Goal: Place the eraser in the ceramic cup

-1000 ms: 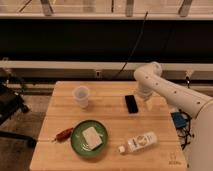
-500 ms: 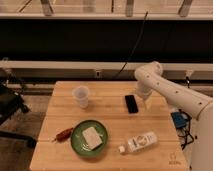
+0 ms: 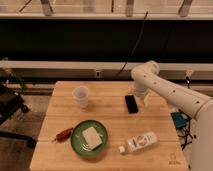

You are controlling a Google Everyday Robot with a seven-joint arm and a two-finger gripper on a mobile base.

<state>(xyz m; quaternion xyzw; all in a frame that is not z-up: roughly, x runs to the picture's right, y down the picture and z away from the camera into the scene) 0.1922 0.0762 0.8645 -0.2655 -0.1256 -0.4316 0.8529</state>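
Note:
The eraser [image 3: 131, 104] is a flat black block lying on the wooden table [image 3: 110, 117], right of centre. The cup [image 3: 80, 96] is pale and translucent-looking and stands upright toward the table's back left, well apart from the eraser. My gripper [image 3: 142, 97] hangs at the end of the white arm [image 3: 165, 90], which reaches in from the right. The gripper is low over the table, just right of the eraser and slightly behind it. It does not touch the eraser.
A green plate [image 3: 79, 144] with a pale square sponge [image 3: 91, 136] sits at the front centre. A red chilli-like object [image 3: 64, 134] lies to its left. A white bottle [image 3: 140, 142] lies on its side at the front right. A dark chair [image 3: 10, 102] stands left of the table.

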